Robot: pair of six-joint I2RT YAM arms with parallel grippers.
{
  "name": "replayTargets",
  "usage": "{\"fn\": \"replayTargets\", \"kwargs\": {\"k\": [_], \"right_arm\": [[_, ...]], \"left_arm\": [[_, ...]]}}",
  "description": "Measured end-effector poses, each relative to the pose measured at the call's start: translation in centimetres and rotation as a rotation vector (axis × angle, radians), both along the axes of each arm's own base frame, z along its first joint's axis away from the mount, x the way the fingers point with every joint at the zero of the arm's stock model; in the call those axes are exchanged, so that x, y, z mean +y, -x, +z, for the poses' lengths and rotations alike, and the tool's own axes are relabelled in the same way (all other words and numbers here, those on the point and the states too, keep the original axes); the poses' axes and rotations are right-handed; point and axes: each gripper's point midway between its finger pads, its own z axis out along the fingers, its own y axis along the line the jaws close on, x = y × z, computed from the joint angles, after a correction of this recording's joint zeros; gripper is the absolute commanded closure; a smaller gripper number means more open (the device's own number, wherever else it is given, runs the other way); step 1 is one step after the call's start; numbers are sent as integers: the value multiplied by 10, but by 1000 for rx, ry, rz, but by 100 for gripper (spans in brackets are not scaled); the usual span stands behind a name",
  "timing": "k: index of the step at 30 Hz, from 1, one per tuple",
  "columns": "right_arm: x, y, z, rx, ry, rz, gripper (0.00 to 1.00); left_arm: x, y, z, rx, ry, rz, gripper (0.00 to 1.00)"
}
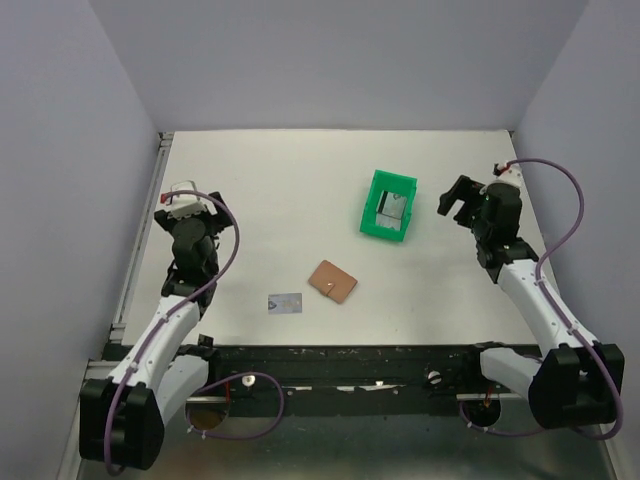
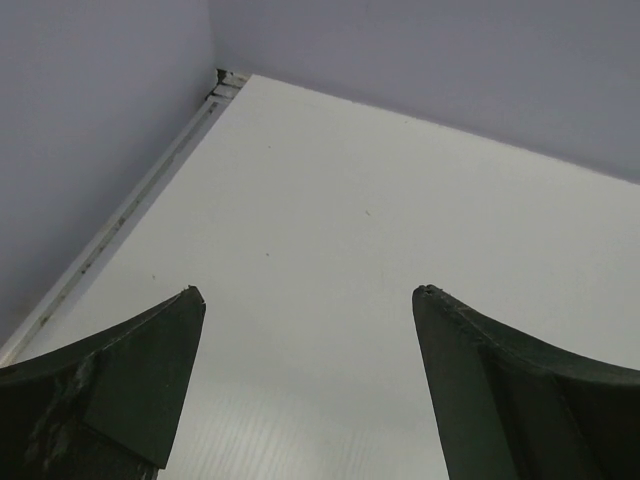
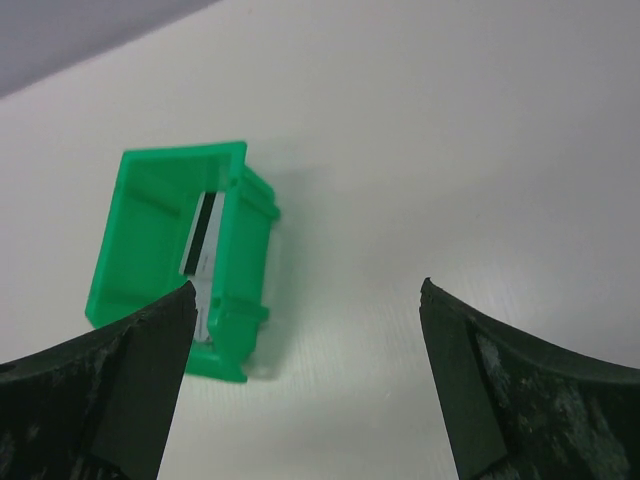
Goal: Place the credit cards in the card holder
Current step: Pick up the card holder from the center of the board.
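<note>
A tan-brown card holder (image 1: 332,281) lies flat near the table's front middle. Just left of it rests one pale grey credit card (image 1: 286,303) with a small dark mark. Another credit card (image 1: 392,208) (image 3: 203,255), pale with a dark stripe, lies flat inside the green bin (image 1: 388,205) (image 3: 150,255). My left gripper (image 1: 183,196) (image 2: 310,290) hovers open over bare table at the left, far from the cards. My right gripper (image 1: 458,198) (image 3: 308,284) is open, just right of the bin, with nothing between its fingers.
Pale walls enclose the white table on three sides. A metal rail (image 2: 130,205) runs along the left edge. The black frame (image 1: 340,355) with both arm bases lines the front edge.
</note>
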Motion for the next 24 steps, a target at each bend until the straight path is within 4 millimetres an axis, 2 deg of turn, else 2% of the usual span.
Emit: {"fn": "replayTargets", "kwargs": {"k": [2,6,9,13,19,21,24], "right_arm": [[14,10,-20,72,-55,57,0],[46,33,-48,155,-169,203,0],[67,46,-50,187,-251,294,0],[99,61,-52,220,-301,400,0],[168,110,-81,347,-293,619,3],[179,120,-98,408,-287,645,4],[183,125,-122,489,-276,645,5]], "left_arm": [[-4,9,-4,14,60,-14,1],[-16,28,-29,71,169,-65,1],[-31,39,-48,127,239,-131,1],[-50,43,-57,166,301,-223,1],[-83,50,-73,233,355,-353,1],[-95,52,-80,265,361,-396,1],[-114,56,-89,308,362,-463,1]]}}
